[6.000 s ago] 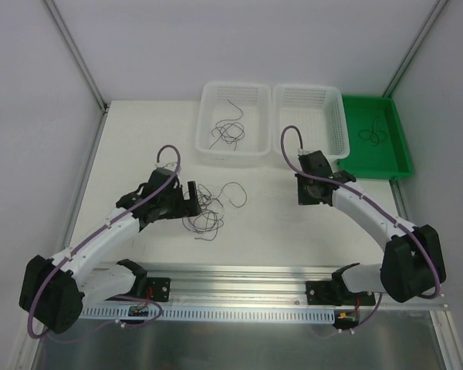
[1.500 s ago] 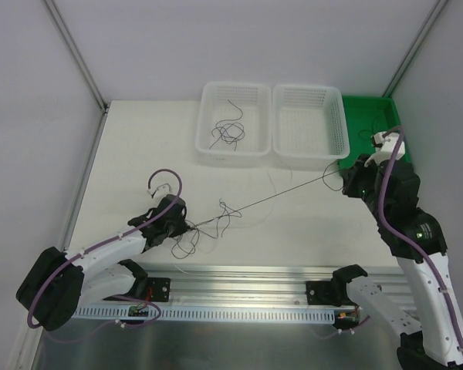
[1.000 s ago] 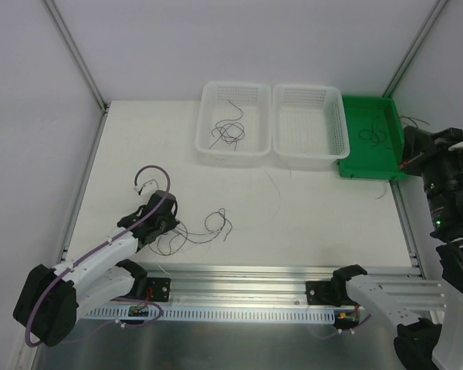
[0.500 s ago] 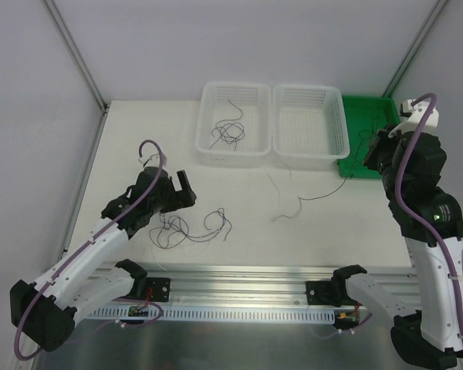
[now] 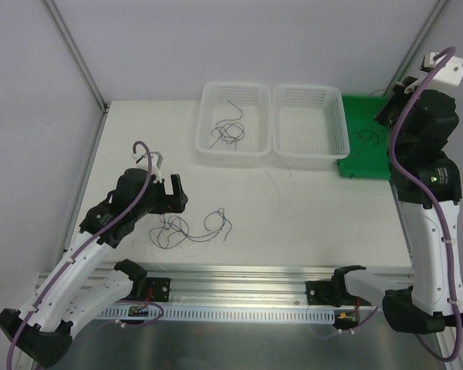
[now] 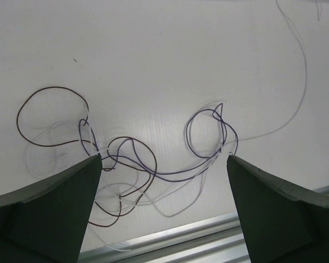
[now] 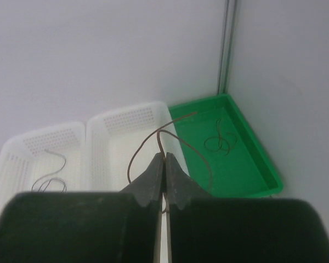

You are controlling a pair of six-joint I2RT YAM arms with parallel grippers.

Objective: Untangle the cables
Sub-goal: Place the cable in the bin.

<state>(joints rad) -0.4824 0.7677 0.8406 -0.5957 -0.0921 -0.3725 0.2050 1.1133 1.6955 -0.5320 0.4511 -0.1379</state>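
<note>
A loose tangle of thin dark cables (image 5: 189, 228) lies on the white table; in the left wrist view the cables (image 6: 148, 164) spread out in loops. My left gripper (image 5: 179, 196) hovers above them, open wide, with nothing between its fingers (image 6: 55, 208). My right gripper (image 5: 381, 117) is raised high at the far right, over the green tray. It is shut on one thin brown cable (image 7: 176, 122) that loops out from its tips (image 7: 164, 155). A faint single strand (image 5: 279, 200) trails across the table between the two arms.
Two white baskets stand at the back: the left basket (image 5: 231, 159) holds a few thin cables (image 5: 228, 132), and nothing shows in the right basket (image 5: 309, 162). The green tray (image 5: 382, 160) beside them holds one coiled cable (image 5: 368, 136). A metal rail (image 5: 239, 277) runs along the near edge.
The left gripper has opened, let go of the tangle and lifted off it. The right arm has swung up over the green tray with its cable pulled free of the tangle.
</note>
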